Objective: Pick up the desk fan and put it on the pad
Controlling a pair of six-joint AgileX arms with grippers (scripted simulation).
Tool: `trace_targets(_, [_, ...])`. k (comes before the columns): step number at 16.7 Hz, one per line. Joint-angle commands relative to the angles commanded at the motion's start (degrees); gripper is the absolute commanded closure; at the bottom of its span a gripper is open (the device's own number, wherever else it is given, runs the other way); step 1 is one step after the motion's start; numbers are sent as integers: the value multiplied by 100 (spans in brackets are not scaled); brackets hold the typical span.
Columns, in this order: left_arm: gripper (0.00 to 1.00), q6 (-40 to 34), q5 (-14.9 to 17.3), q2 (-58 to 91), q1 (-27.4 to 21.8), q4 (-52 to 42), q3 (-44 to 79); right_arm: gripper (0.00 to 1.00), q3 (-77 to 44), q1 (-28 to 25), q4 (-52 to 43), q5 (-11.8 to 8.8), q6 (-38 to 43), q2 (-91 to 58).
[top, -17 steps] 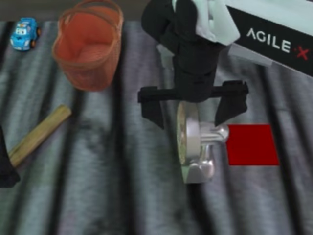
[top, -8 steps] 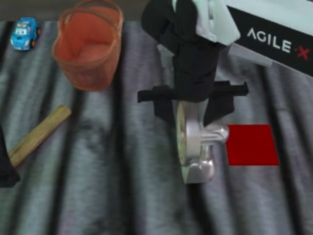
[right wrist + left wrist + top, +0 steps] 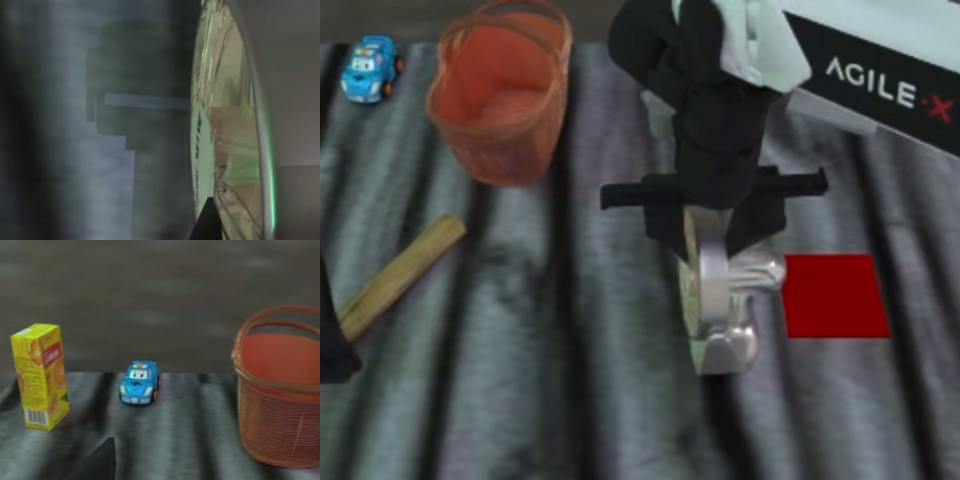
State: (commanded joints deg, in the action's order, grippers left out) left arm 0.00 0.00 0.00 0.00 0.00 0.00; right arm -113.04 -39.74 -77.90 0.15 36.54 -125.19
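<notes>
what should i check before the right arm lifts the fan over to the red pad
1. Right gripper straddles the desk fan head: ok, one finger on each side of the disc.
2. Fingers firmly clamped: cannot tell; they sit close against the disc, but contact is not clear.
3. Fan upright on its base: ok.
4. Pad free of objects: ok, bare, just right of the fan.
5. Path from fan to pad: ok, nothing between them.
6. Basket, wooden handle and toy car out of the way: ok, all well left.

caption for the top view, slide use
Right gripper closing around the fan beside the red pad; basket behind.
</notes>
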Motion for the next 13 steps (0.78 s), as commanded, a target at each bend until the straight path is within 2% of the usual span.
trace_targets(7, [0,0,0,0,0,0,0,100,-20,9,-19,-3,7,-7])
trace_targets(13, [0,0,0,0,0,0,0,100,-1188,-26,-989,-6,12,-173])
